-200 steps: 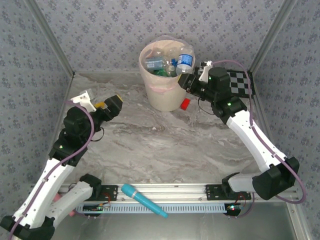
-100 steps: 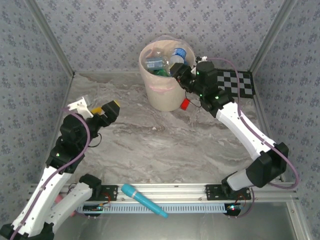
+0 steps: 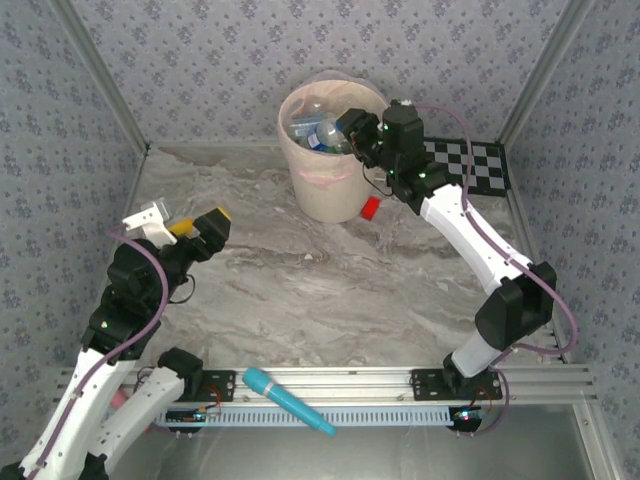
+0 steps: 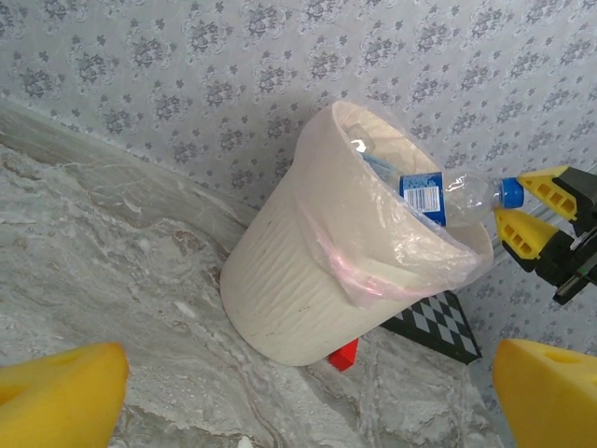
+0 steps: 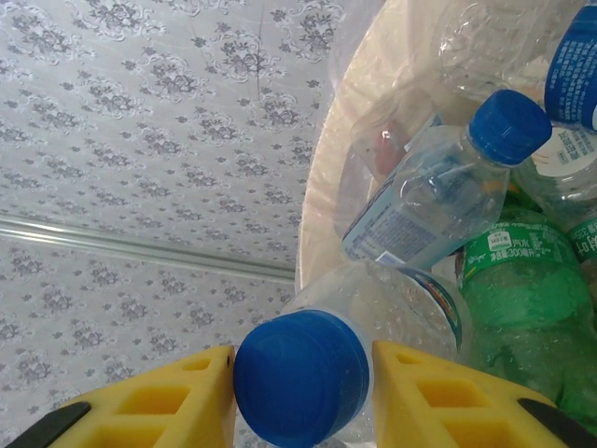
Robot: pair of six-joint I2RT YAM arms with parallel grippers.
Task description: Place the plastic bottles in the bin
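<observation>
The right gripper [image 5: 300, 397] is closed on the blue cap end of a clear bottle [image 5: 396, 299], held across the bin [image 4: 289, 289] rim and seemingly resting on it. More bottles [image 5: 438, 201] lie inside the bin. The left gripper [image 3: 212, 228] gapes wide and empty — well apart from the bin.
</observation>
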